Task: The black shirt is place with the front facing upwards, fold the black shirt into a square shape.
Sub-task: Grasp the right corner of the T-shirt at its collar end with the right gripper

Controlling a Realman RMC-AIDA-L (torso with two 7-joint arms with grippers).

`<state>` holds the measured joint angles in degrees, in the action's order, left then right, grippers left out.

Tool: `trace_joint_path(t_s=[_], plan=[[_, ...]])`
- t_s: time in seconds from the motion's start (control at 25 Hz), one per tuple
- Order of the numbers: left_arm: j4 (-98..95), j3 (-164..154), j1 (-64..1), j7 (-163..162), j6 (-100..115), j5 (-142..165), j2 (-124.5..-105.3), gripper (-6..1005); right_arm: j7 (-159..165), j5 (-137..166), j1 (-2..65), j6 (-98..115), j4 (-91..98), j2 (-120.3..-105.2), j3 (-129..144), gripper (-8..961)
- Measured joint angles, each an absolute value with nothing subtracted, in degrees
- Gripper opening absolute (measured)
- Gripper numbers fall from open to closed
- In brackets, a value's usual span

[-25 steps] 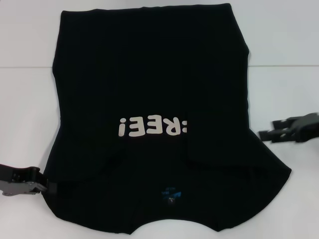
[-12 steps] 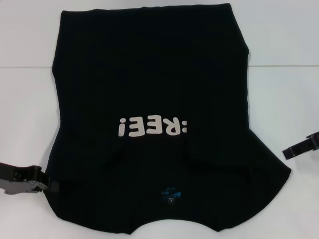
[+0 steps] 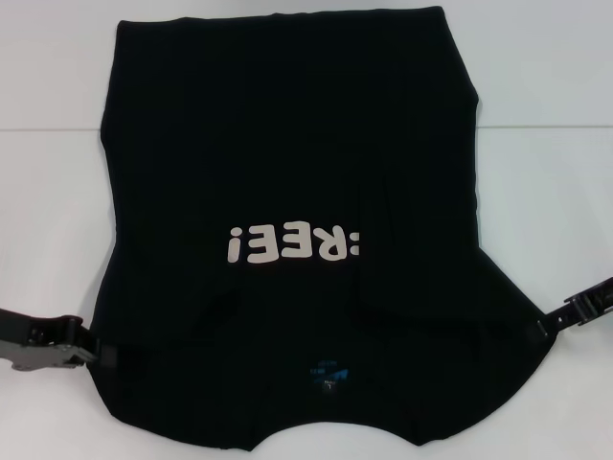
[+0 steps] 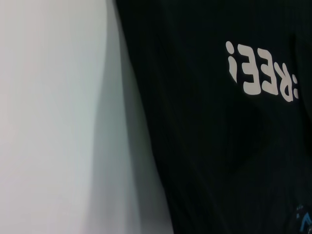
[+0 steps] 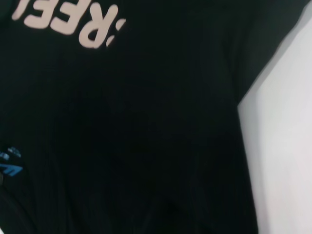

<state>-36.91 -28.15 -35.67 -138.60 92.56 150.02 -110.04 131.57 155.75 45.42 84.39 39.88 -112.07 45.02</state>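
Since the earlier frames the right gripper (image 3: 548, 324) had dropped from the open worktop beside the shirt down to the cloth's right sleeve edge, while the left gripper (image 3: 96, 356) had stayed where it was at the left sleeve edge.

The black shirt (image 3: 287, 144) lay flat on the white worktop (image 3: 546, 86), front up, with its neck end toward the robot and its hem at the far side. Its white lettering (image 3: 295, 242) read upside down in the head view, and the small blue neck label (image 3: 329, 373) sat near the lower edge. A fold line ran down the cloth on the right of the lettering, with a flap of fabric lying over the body there.

The left gripper touched the shirt's lower left corner — its tip met the fabric at the sleeve edge, but black on black hid whether the fingers were spread or pinching, so I could not tell. The right gripper came in from the right border at a slant, its tip at the sleeve's outer edge; its fingers could not be made out either.

The left wrist view showed the shirt's edge (image 4: 146, 146) against the pale worktop (image 4: 48, 117), with the lettering (image 4: 261, 73) farther in. The right wrist view showed mostly black cloth (image 5: 146, 122), part of the lettering (image 5: 73, 24) and a bit of the blue label (image 5: 10, 168) — none of either arm's own fingers showed.
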Motion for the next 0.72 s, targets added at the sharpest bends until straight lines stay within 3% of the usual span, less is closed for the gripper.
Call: trace_joint_path(t_s=[0.72], plan=[[-36.9,-28.2,-35.8,-138.6,92.6,150.0,-110.04,23,131.6,155.6,46.8,83.5,37.8,-113.50,46.0,763]])
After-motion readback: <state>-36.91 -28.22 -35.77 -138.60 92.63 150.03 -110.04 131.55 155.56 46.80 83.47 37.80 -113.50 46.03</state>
